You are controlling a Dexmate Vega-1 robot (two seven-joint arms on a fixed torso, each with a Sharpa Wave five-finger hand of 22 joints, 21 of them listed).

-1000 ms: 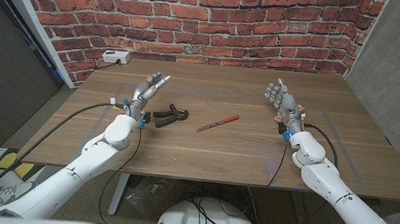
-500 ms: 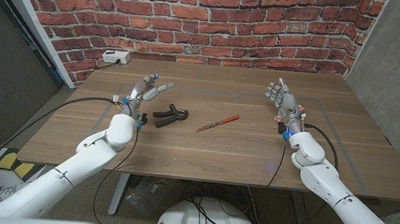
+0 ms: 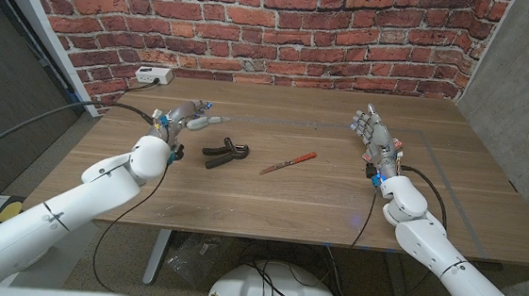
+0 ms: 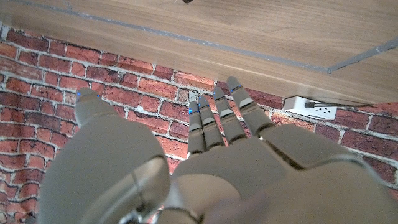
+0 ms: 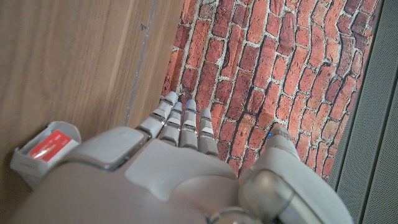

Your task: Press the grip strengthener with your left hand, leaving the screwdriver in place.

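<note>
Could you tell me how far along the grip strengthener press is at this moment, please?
Nothing is pressed yet. The left hand hovers open, apart from the grip strengthener. Left to do: lower onto it and press. The screwdriver lies untouched; the right hand waits open.

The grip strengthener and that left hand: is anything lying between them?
No. In the head view only bare wooden table separates the open left hand from the grip strengthener; the screwdriver lies on its far side.

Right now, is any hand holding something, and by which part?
Nothing is held. The left hand hangs open beside the grip strengthener; the right hand is open too.
</note>
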